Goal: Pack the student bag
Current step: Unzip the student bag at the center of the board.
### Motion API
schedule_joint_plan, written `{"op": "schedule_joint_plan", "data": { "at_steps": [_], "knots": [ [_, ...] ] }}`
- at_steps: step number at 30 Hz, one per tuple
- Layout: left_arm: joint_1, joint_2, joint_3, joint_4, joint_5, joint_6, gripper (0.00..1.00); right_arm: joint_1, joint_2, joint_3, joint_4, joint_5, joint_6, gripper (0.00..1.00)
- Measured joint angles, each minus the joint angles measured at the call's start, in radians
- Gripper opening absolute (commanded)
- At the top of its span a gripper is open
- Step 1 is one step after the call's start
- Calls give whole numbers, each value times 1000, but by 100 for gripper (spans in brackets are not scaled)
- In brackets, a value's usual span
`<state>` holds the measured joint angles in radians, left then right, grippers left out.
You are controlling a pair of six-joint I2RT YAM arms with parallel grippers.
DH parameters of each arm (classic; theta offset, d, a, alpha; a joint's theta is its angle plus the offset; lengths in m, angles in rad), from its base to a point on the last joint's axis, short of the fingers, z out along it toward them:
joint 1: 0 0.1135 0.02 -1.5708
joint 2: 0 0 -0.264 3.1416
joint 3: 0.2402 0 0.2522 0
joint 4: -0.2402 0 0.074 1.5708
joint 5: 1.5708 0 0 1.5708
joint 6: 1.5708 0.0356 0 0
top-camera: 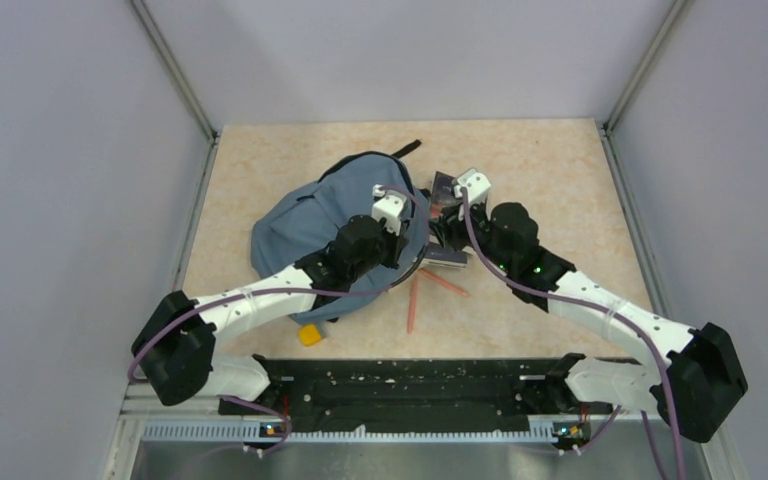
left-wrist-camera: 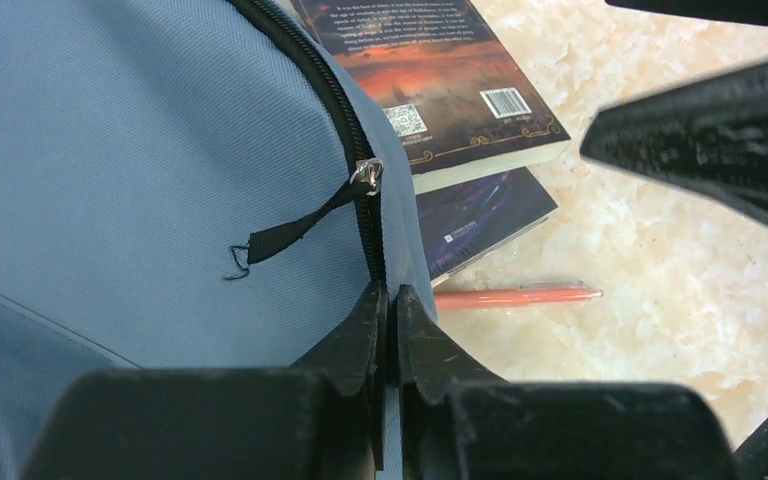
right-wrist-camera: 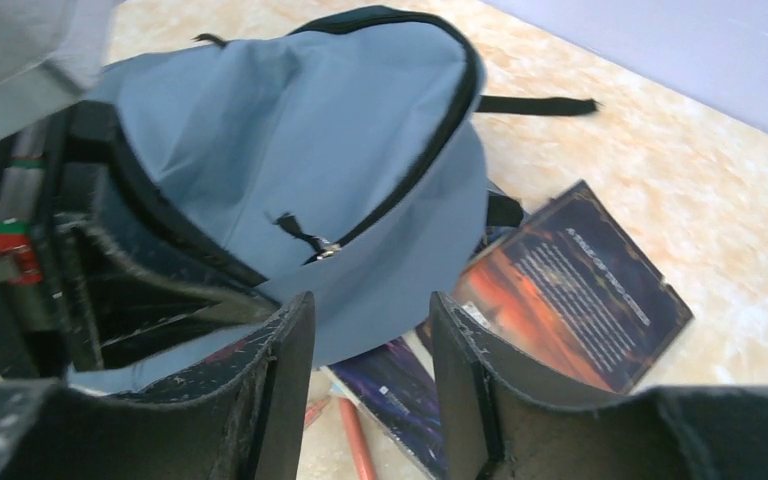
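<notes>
Marbled table (top-camera: 560,170): student bag (top-camera: 300,220), books (left-wrist-camera: 430,70), pens (top-camera: 412,300)

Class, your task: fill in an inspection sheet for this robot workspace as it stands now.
Surface: beige marbled table.
Job's things: blue backpack lying on the table, zip partly open.
Clutter: two overlapping books beside the backpack; two orange pens nearer the arms; small yellow object by the left arm.
Grippers: left gripper shut on the backpack's zip edge; right gripper open, near the books.
Cables: purple cables along both arms.
Surroundings: plain grey walls, metal frame posts.
</notes>
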<state>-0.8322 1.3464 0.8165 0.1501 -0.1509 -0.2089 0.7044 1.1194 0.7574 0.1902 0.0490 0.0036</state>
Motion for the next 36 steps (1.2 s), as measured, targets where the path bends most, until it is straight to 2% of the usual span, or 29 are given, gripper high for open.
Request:
{"op": "schedule_joint_plan", "data": {
  "at_steps": [4, 5, 13, 21, 27, 36],
  "knots": [
    [0, 0, -10, 8, 0, 0, 0, 0, 2, 1, -11, -85, -40, 48],
    [0, 0, -12, 10, 0, 0, 2, 0, 6, 4, -19, -97, -50, 48],
    [0, -31, -44, 14, -12, -9, 37, 0, 80, 45, -50, -142, -132, 50],
    [0, -234, -121, -69, -100, -48, 62, 0, 146, 141, -118, -219, -237, 62],
    [2, -356, -147, -180, -190, -85, 71, 2, 248, 286, -205, -247, -312, 63],
    [42, -360, -138, -359, -209, -156, 74, 85, 471, 526, -423, -153, -432, 62]
  ]
}}
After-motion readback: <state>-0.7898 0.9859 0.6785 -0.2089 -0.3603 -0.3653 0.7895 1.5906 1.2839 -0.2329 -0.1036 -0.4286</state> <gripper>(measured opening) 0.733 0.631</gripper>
